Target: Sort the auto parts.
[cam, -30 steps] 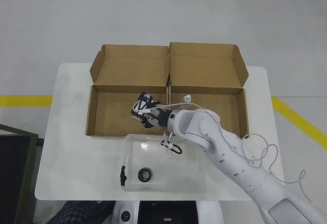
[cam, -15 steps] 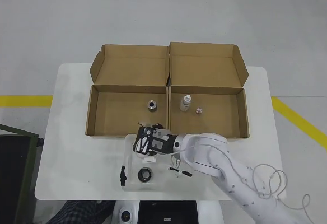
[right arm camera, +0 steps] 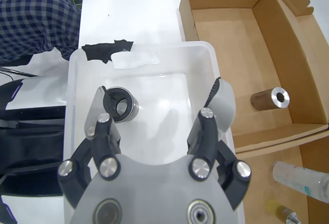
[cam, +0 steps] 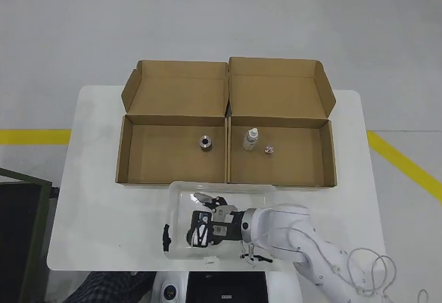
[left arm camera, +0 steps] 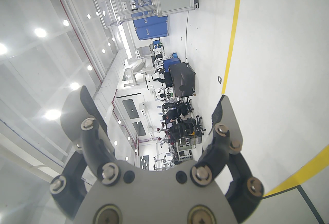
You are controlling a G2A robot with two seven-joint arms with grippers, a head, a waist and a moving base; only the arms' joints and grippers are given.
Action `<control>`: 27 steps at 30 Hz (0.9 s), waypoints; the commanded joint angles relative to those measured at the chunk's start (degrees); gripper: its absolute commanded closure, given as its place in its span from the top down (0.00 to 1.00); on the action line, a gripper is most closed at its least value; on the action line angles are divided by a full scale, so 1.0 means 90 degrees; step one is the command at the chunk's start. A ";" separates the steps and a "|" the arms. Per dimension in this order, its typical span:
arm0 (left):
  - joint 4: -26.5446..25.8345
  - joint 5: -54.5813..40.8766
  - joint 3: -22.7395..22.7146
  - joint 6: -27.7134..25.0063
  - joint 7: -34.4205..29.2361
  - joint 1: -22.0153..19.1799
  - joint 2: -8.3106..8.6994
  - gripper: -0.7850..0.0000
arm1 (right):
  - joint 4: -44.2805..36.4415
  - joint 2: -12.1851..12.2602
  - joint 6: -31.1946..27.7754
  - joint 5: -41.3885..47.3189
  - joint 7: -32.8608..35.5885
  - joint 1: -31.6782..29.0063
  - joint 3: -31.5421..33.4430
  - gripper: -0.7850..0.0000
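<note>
— White counter (cam: 100, 189) on a pale hall floor crossed by a yellow line. We log a cardboard box (cam: 153, 155) and a second box (cam: 304, 155), both open, touching side by side at the far side. A clear bin (cam: 177, 198) sits just in front of them, by the counter's near edge.

— Right end effector (right arm camera: 160, 88)?

— Above the bin, over its floor. Jaws are spread wide with nothing between them. The black bearing (right arm camera: 124, 106) lies on the bin floor, its bore turned toward the wrist camera. 1 finger (right arm camera: 99, 106) overlaps its rim in the wrist view. It is not touching.

— Parts in the boxes?

— We count 3. 1 short metal cylinder (right arm camera: 270, 99) stands upright in the cardboard box, near the wall shared with the second box. The second box holds a small clear bottle (cam: 249, 139) close to that same wall. A small part (cam: 268, 150) lies just beside the bottle, apart from it.

— Anything else on the bin?

— A scrap of black tape (cam: 165, 237) at the end farthest from the second box.

— Left end effector (left arm camera: 154, 96)?

— Jaws wide apart, empty. Behind it we see the hall's ceiling lights and floor.
</note>
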 commanded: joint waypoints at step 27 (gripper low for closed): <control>0.0000 0.0000 0.0000 0.0000 0.0000 0.0000 0.0000 1.00 | 0.0766 0.0093 -0.0520 0.0040 -0.0012 0.0116 -0.0277 0.78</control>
